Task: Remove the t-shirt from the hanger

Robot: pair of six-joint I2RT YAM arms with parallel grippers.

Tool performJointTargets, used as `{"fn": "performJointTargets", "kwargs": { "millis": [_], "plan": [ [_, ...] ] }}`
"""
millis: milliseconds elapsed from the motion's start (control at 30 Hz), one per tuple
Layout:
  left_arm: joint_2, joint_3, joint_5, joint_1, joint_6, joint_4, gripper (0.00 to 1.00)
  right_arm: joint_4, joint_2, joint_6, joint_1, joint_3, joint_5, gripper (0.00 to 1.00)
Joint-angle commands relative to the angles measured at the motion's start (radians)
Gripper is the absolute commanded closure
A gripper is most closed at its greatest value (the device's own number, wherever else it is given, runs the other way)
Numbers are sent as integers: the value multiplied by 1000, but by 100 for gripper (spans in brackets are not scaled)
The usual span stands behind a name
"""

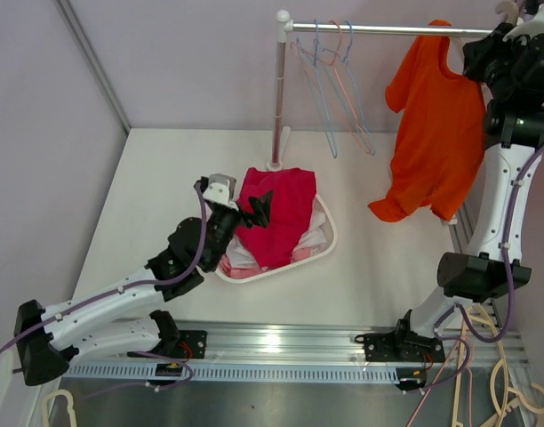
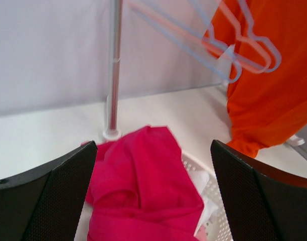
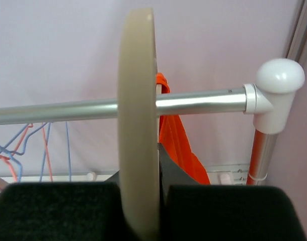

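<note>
An orange t-shirt (image 1: 436,133) hangs from a cream hanger (image 3: 138,125) at the right end of the metal rail (image 1: 388,29). My right gripper (image 3: 138,211) is shut on the cream hanger's hook, up at the rail (image 3: 203,100); the orange shirt (image 3: 176,143) shows just behind it. In the top view the right gripper (image 1: 512,22) is at the top right corner. My left gripper (image 1: 259,210) is open and empty over a red garment (image 1: 276,213) in the white basket (image 1: 325,245). In the left wrist view its fingers (image 2: 254,196) flank the red garment (image 2: 141,186); the orange shirt (image 2: 274,85) is far right.
Several empty blue and pink wire hangers (image 1: 334,80) hang near the rail's left end. The rack's upright pole (image 1: 279,98) stands behind the basket. Its right post with a white cap (image 3: 276,80) is close to my right gripper. Spare cream hangers (image 1: 512,391) lie off the table's front right.
</note>
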Motion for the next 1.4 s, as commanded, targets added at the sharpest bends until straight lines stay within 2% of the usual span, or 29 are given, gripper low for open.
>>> {"fn": "performJointTargets", "kwargs": {
  "millis": [0,133,200,333,567,700,800,1067,1267,1367],
  "plan": [
    [14,138,152,-9,127,15,1,13,-97,96,-5,-50,66,100],
    [58,215,402,-13,83,-31,1,-121,-200,156,11,-136,238,100],
    [74,209,534,-27,69,-2,1,-138,-261,182,15,-251,303,100],
    [132,214,687,-75,32,67,1,-112,-431,211,17,-460,344,100],
    [362,367,935,-122,-23,70,1,-255,-484,229,20,-497,315,100],
    [443,392,949,-229,28,176,1,-261,-551,243,66,-557,330,100],
    [489,396,981,-265,36,273,0,-278,-564,234,94,-577,340,100],
    [640,591,1064,-265,0,193,0,-289,-588,239,146,-607,366,100],
    [795,841,987,-271,-20,14,1,-282,-588,245,206,-610,409,100],
    [824,886,978,-286,-18,-25,0,-276,-585,243,221,-613,435,100]
  ]
}}
